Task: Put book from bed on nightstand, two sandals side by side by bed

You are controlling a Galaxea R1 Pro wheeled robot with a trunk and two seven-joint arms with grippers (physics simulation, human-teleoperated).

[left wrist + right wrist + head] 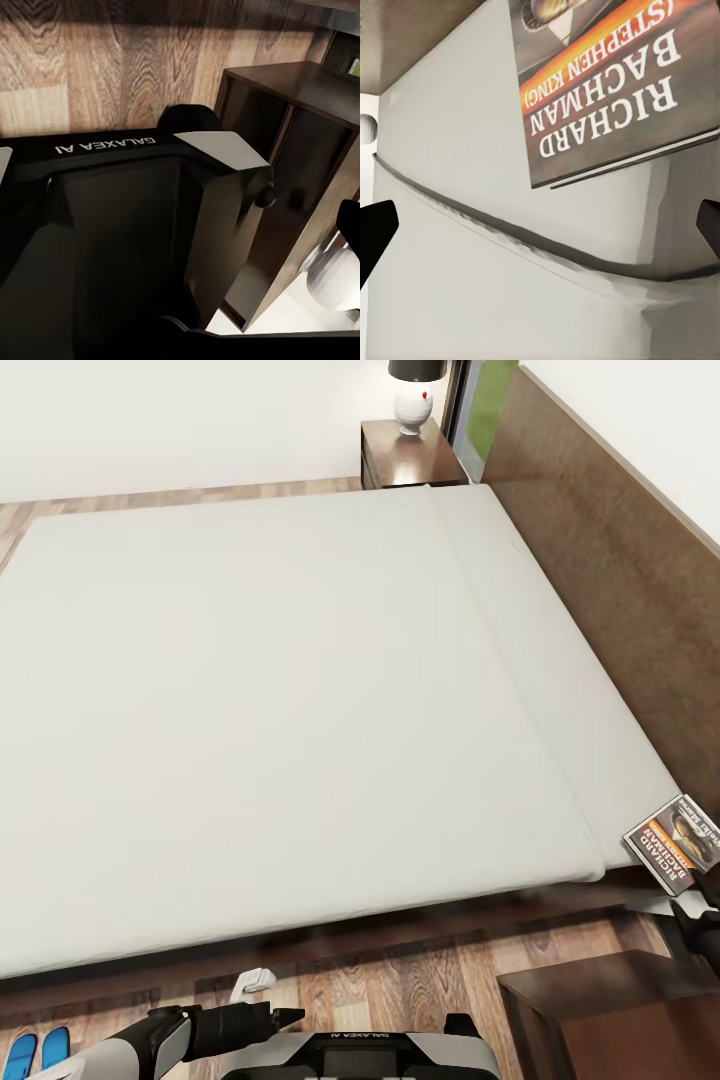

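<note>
The bed pairs a matt, dark brown wood-grain headboard with a smooth off-white cloth mattress, the book has a glossy printed paper cover, the near nightstand is dark polished wood, and the floor is grey-brown wood plank.

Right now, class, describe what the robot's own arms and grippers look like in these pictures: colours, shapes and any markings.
The left arm has a light grey shell running into a glossy black wrist section; the left gripper ends in slim, pointed black fingers. The right gripper shows as dark, wedge-shaped black fingertips at the edges of its wrist view. The black-and-white trunk carries white lettering, GALAXEA AI. No cables are visible.
</note>
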